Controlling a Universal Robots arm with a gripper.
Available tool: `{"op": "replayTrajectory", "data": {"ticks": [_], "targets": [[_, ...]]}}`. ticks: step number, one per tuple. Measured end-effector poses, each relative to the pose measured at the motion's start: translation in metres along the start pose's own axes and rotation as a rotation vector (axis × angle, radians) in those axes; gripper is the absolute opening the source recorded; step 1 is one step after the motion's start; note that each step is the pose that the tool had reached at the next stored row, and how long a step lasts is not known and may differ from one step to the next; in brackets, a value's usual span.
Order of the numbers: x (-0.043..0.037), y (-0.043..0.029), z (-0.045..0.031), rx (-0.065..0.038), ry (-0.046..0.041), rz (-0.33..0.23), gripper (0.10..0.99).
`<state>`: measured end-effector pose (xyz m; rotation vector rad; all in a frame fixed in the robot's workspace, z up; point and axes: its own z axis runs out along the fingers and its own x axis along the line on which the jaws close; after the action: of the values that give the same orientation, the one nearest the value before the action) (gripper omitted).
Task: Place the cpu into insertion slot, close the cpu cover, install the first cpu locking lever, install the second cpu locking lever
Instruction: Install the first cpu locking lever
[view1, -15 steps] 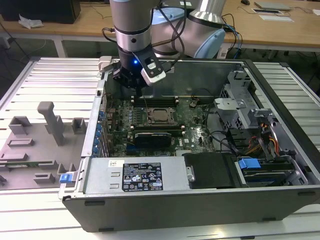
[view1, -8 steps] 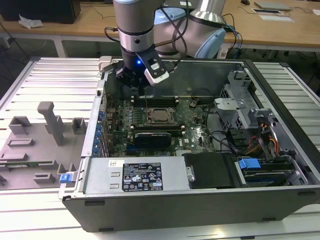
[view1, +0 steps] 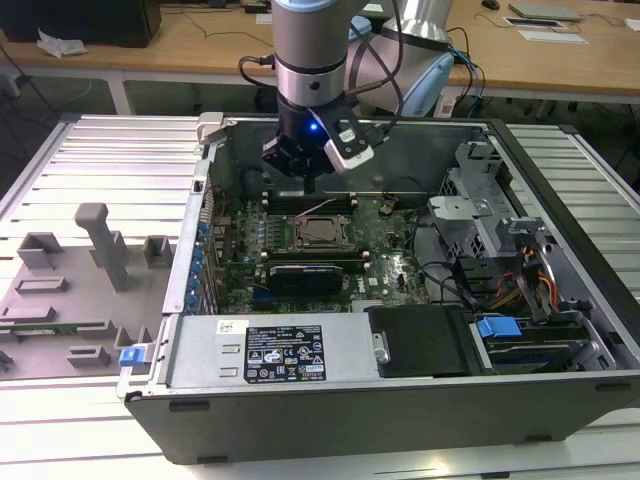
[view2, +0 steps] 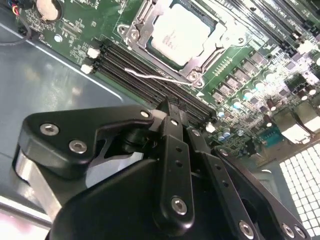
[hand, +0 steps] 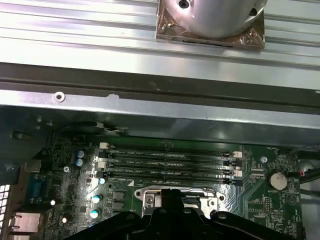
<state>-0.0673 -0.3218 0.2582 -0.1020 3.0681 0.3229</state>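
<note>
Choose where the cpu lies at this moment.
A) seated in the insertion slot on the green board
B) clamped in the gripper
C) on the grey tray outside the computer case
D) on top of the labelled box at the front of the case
A: in the second wrist view the pale cpu sits flat inside the silvery-rimmed insertion slot on the green board.

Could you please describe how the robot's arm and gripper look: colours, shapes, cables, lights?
The arm is a silver-grey cylinder with a black ring near its wrist, where a small blue light glows. Black cables loop beside it, and a small white-and-silver box sits at its side. The gripper is matte black, built of flat jointed bars with silver screw heads.
</note>
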Motion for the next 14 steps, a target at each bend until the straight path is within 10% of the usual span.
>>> {"op": "replayTrajectory", "data": {"ticks": [5,9,14], "targets": [[0.0019,-0.0001,0.001,0.004,-0.0339,-0.017,0.106],[0.0062,-0.0002,0.0024,0.012,-0.0995,-0.031,0.106],[0.0066,-0.0012,0.0071,0.023,-0.1159,0.047,0.106]]}}
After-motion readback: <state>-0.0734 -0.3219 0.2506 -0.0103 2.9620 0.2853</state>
